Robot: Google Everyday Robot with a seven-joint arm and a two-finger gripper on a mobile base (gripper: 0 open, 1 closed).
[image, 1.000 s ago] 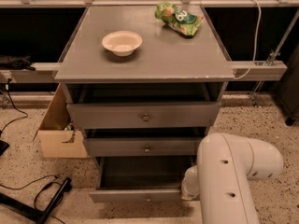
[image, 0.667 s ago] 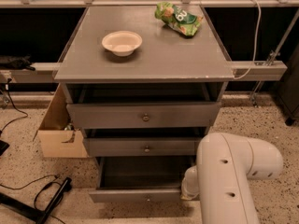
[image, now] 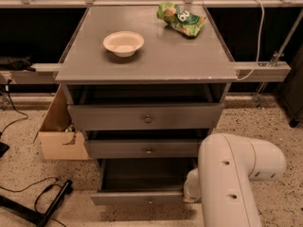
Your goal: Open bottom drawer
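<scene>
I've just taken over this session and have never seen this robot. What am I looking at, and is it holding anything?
There is a single camera view, looking down at the front of a grey cabinet. The big white shape at lower right is the robot's arm, close to the lens. Its gripper is out of sight, hidden behind that arm near the right end of the bottom drawer, so I cannot say whether it holds anything. That drawer, the lowest of three, stands pulled out farthest. The top drawer and middle drawer are out a little. On the cabinet top sit a white bowl and a green snack bag. A cardboard box stands on the floor at the left.
</scene>
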